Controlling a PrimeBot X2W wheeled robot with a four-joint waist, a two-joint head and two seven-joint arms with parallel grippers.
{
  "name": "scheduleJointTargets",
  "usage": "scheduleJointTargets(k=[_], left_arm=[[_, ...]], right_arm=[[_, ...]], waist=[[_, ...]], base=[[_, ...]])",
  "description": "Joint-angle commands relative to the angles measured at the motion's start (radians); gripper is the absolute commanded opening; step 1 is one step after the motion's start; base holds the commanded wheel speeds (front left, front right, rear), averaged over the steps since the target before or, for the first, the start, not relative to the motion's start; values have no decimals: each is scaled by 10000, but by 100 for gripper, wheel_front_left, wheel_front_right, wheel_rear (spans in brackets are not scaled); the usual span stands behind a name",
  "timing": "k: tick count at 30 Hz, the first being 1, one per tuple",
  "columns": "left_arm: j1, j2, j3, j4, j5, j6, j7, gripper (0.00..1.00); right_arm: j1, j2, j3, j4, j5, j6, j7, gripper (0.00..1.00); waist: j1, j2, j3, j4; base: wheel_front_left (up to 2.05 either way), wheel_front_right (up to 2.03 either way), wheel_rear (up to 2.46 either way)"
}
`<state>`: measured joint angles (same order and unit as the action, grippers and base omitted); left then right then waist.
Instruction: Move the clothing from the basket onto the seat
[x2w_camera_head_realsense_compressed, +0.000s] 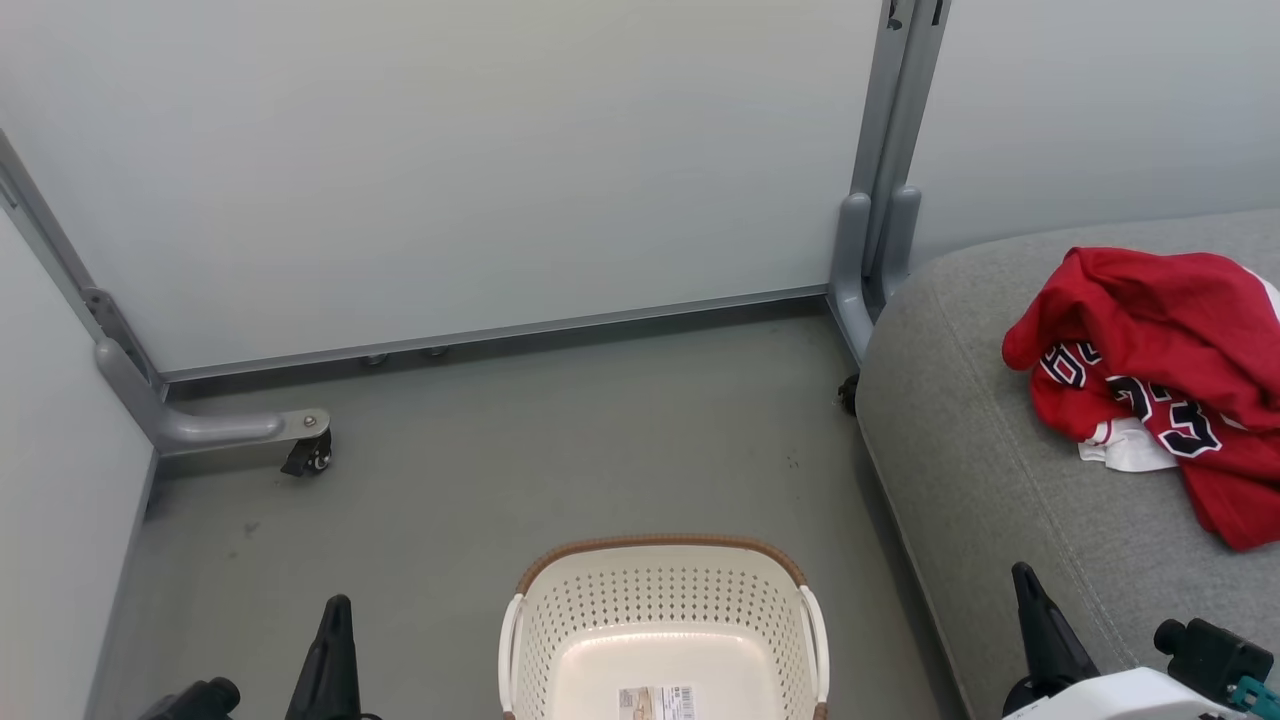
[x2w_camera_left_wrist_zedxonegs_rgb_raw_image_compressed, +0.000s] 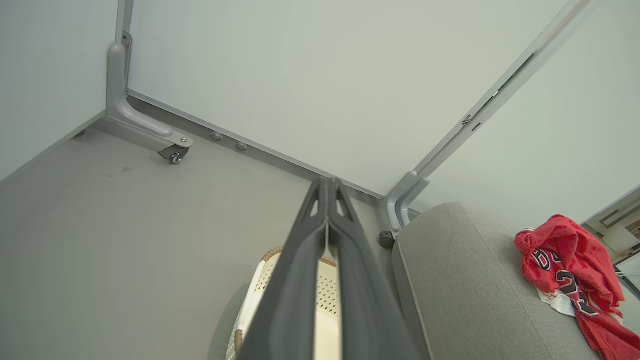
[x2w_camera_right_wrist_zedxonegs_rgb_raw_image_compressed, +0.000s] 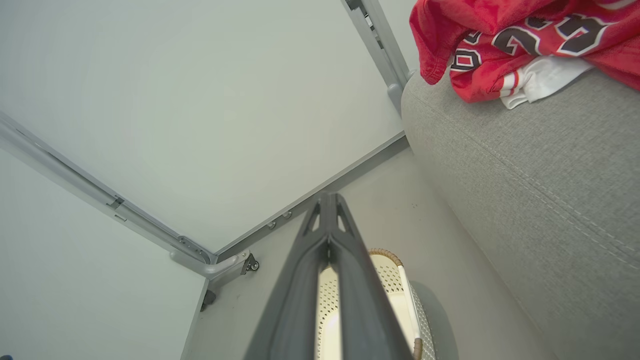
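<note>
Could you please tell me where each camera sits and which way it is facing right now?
Head view: on the head, facing forward and down at the floor, basket and seat with the clothing; left gripper and right gripper at the bottom.
Left wrist view: on the left wrist, facing along its shut fingers toward the partition corner.
Right wrist view: on the right wrist, along its shut fingers toward the partition.
Shared: both wrist views show basket, seat and clothing.

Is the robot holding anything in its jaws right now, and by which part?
Nothing is held: both pairs of jaws are shut, empty. The red clothing lies loose on the grey seat.
</note>
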<state>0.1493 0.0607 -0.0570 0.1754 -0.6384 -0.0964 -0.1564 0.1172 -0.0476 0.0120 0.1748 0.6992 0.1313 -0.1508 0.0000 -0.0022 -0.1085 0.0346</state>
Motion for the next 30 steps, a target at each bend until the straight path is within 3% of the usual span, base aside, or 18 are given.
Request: scheduleJointTargets(k=[1, 30], left_arm=[[-370, 102, 88, -83, -416, -36, 65, 0], [-1285, 158, 560, 201, -4253, -174, 972, 0]], right_arm=[[-323, -91, -63, -84, 370, -2, 66, 0], [-1110, -166, -426, 215, 3945, -4, 998, 0]], waist=[[0, 5, 17, -6], [0, 10, 346, -108]], base=[[0, 0, 0], [0, 0, 0]])
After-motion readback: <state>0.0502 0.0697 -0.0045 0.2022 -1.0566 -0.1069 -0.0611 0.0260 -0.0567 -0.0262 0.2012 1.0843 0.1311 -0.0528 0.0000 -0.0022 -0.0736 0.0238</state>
